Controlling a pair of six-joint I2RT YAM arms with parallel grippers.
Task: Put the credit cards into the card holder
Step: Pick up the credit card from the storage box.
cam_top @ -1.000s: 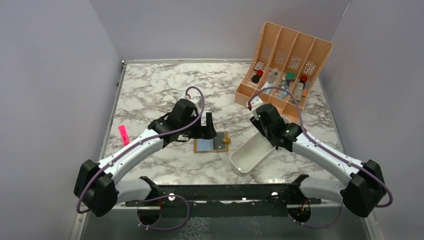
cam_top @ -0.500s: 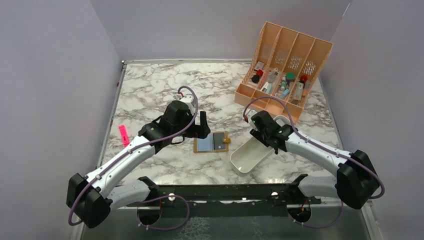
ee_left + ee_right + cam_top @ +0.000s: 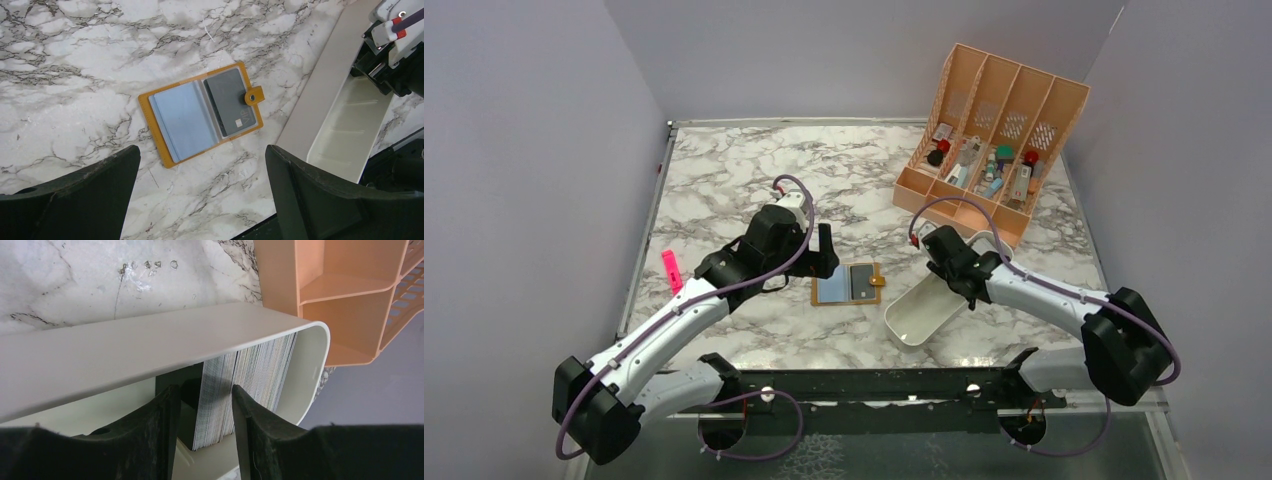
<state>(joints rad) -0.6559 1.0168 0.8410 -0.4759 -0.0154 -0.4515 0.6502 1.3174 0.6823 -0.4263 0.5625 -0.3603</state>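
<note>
The marble worktop (image 3: 724, 180) bears a peach organiser (image 3: 999, 95) at its far right corner and a white tray (image 3: 916, 318) right of centre. The left gripper (image 3: 202, 152) hangs spread wide by the card holder (image 3: 202, 115), which lies open flat mid-worktop. The right gripper (image 3: 205, 390) straddles credit cards (image 3: 255, 375) standing on edge in the tray; whether it pinches them, I cannot tell.

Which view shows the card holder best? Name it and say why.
Left wrist: the card holder lies open on the marble, with pale sleeves on the left, a dark card on the right and a snap tab at its edge. The top view shows it small and far off. The right wrist view misses it.
</note>
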